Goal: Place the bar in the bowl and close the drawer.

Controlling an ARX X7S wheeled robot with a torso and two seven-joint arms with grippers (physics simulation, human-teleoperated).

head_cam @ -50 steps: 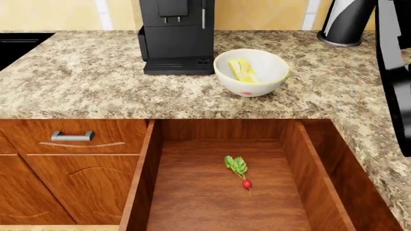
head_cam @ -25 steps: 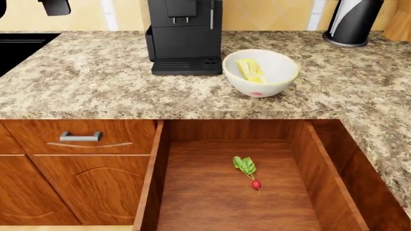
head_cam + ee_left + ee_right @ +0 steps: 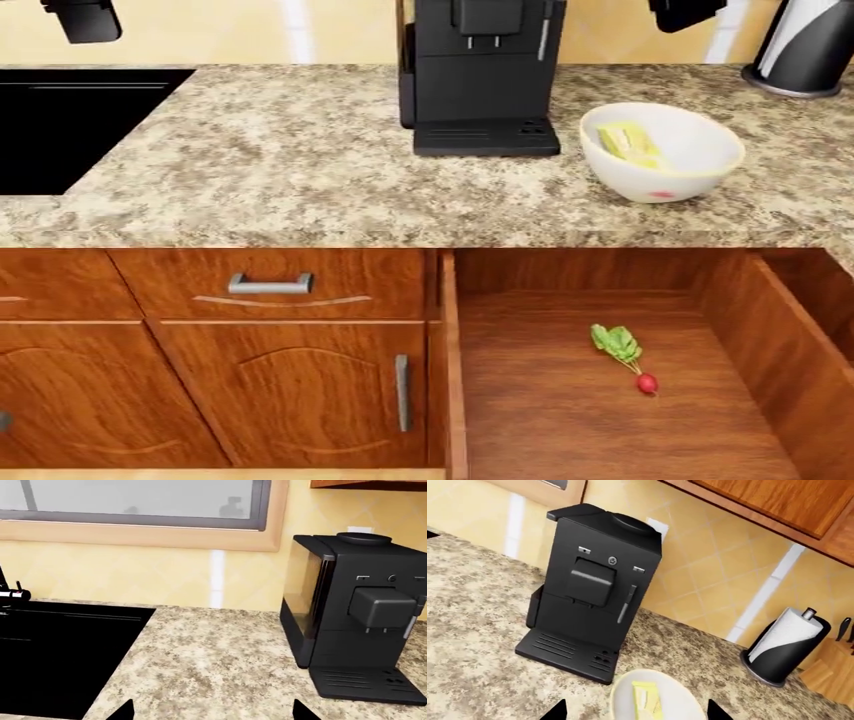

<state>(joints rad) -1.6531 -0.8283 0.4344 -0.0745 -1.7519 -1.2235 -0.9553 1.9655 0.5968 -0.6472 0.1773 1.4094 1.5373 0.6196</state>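
Both grippers, left [image 3: 83,20] & right [image 3: 687,14], are hanging spread & empty above the worktop [image 3: 294,160]. Bar [image 3: 627,140] is lying inside the bowl [image 3: 663,150], right of the coffee machine [image 3: 483,75]. Drawer [image 3: 587,400] is gaping open nearside w/ radish [image 3: 625,355], so you're probably closing it next.

Black boxy coffee machine [image 3: 481,75] upright at the back of the speckled beige granite countertop [image 3: 267,170], against the yellow tiled wall [image 3: 133,575]; black recessed sink [image 3: 67,125] set into the counter well to its left; white paper-towel roll on a black stand [image 3: 784,647] well to its right; small red radish with green leaves [image 3: 623,355] lying on reddish-brown wood; closed reddish-brown cabinet fronts with short silver handles [image 3: 270,285] below the counter
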